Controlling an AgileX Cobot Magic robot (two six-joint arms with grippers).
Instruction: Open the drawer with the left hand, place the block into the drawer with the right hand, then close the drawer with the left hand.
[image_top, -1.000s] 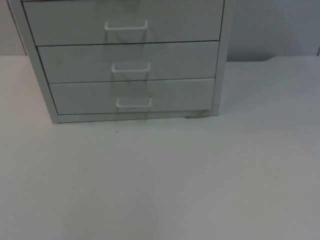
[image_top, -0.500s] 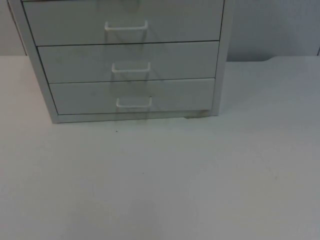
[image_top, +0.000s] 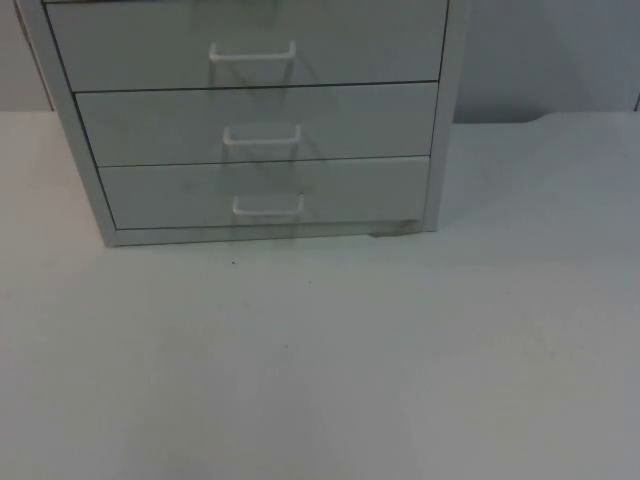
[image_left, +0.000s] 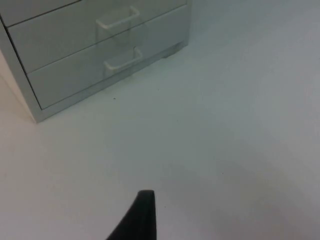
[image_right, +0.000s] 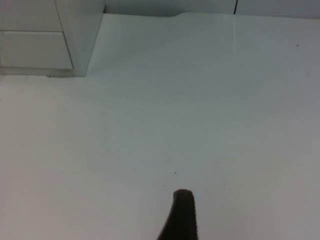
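A white cabinet (image_top: 440, 120) with three drawers stands at the back of the table. All three fronts sit flush and shut: top drawer (image_top: 380, 45), middle drawer (image_top: 360, 122), bottom drawer (image_top: 360, 190). Each carries a white bar handle, the lowest handle (image_top: 268, 207) near the table top. In the left wrist view, my left gripper (image_left: 142, 215) hovers over bare table, well in front of the cabinet (image_left: 65, 75). The right wrist view has my right gripper (image_right: 182, 215) over the table, off the cabinet's right corner (image_right: 77, 40).
The white table top (image_top: 320, 360) stretches in front of and to the right of the cabinet. A grey partition wall (image_top: 550, 50) closes off the back. A thin dark seam (image_right: 235, 7) runs down that wall.
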